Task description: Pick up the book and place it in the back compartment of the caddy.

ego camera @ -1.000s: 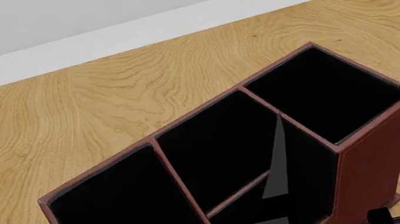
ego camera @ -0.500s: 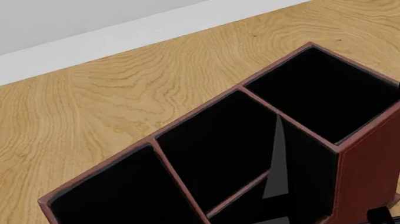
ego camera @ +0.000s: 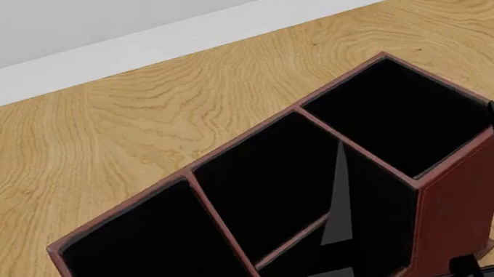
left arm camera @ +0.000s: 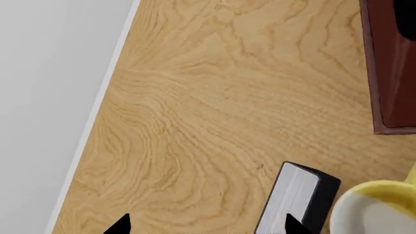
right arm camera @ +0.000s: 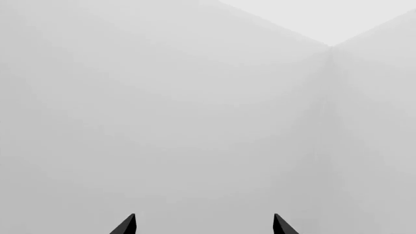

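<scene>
Left wrist view: my left hand (left arm camera: pixel 206 225) wide, empty, over thin black-covered book (left arm camera: pixel 297 201) on wooden counter (left arm camera: pixel 208 112), beside pale yellow object (left arm camera: pixel 373 209). Risk: fingers nudging that neighbour, toppling book.

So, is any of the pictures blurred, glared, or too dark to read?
Head view: sharp and evenly lit; the caddy interior is flat black, so depth is unreadable. Left wrist view: crisp wood grain on the table, and the book is cut off by the frame edge. Right wrist view: only featureless pale grey walls, no glare.
</scene>
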### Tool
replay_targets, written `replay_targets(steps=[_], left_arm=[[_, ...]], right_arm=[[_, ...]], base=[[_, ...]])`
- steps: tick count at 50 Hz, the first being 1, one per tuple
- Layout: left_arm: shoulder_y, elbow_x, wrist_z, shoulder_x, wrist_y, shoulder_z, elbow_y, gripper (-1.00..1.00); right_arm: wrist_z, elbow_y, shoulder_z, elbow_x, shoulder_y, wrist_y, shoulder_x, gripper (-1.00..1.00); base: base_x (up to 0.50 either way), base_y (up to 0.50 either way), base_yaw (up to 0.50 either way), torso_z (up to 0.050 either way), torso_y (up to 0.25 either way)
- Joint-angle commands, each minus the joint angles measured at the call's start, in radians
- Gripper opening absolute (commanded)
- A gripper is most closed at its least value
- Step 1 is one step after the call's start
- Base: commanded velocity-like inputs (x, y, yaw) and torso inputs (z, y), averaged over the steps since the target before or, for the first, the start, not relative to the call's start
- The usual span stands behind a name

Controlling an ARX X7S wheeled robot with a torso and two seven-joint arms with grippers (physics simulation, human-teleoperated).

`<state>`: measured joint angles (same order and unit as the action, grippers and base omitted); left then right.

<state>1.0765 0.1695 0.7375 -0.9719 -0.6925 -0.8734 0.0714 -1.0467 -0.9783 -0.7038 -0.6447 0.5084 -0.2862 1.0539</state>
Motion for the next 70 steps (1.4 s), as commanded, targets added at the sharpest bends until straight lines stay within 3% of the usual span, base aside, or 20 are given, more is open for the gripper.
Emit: replay_targets(steps=[1, 31, 70], left_arm=[[-0.028, -0.011, 0.02, -0.006, 0.011, 0.005, -0.046, 1.0], [-0.073, -0.031, -0.013, 0.091, 0.114, -0.026, 0.141, 1.0], [-0.057, -0.081, 0.043, 0.216, 0.266, -0.102, 0.392, 1.0]], right_arm=[[0.021, -0.001, 0.024, 0.02, -0.002, -0.002, -0.017, 1.0], [0.044, 0.043, 0.002, 0.026, 0.003, 0.004, -0.043, 1.0], [0.059, 0.103, -0.017, 0.028, -0.007, 0.005, -0.068, 1.0]], base=[[0.0, 0.0, 0.0, 0.0, 0.0], [0.0, 0.0, 0.0, 0.0, 0.0], [0.0, 0.0, 0.0, 0.0, 0.0]])
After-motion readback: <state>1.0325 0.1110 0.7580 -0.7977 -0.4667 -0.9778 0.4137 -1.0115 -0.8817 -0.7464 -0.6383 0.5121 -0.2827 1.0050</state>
